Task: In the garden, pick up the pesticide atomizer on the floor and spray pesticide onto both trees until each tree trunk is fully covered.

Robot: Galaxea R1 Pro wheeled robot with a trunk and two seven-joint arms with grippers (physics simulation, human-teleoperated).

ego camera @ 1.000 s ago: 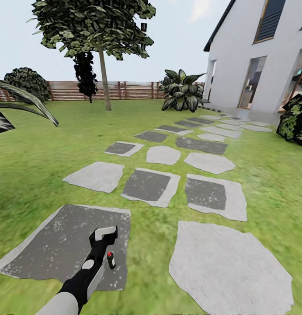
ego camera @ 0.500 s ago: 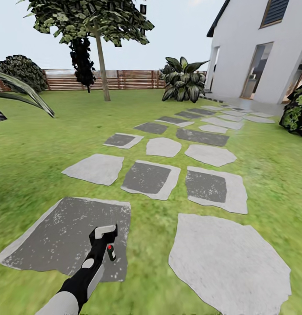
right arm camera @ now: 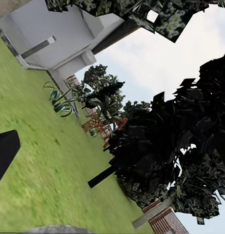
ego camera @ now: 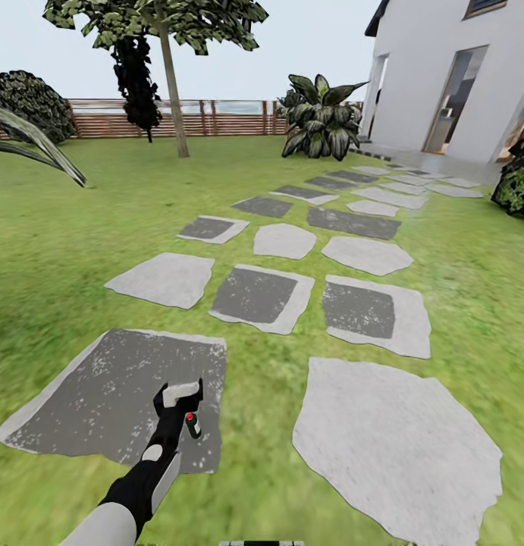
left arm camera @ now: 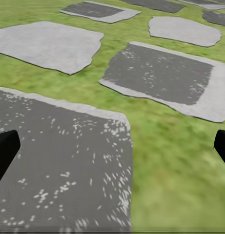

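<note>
The left tool (ego camera: 180,394) is being held low over a dark grey stepping stone (ego camera: 87,394), its black fingers (left arm camera: 5,152) spread wide — released, nothing gripped. The pesticide atomizer (ego camera: 192,425) is being seen upright on that stone, just beside the tool. One tree trunk (ego camera: 172,91) is being shown far off by the fence (ego camera: 224,117) — the right tool's state cannot be told.

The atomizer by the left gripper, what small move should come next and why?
Probably ease the left gripper slightly toward the pesticide atomizer and lower it so the fingers straddle the bottle. In the head view the atomizer stands on the dark stepping stone just beside the gripper, not between its fingers, and the left wrist view shows spread fingertips with bare stone between them.
</note>
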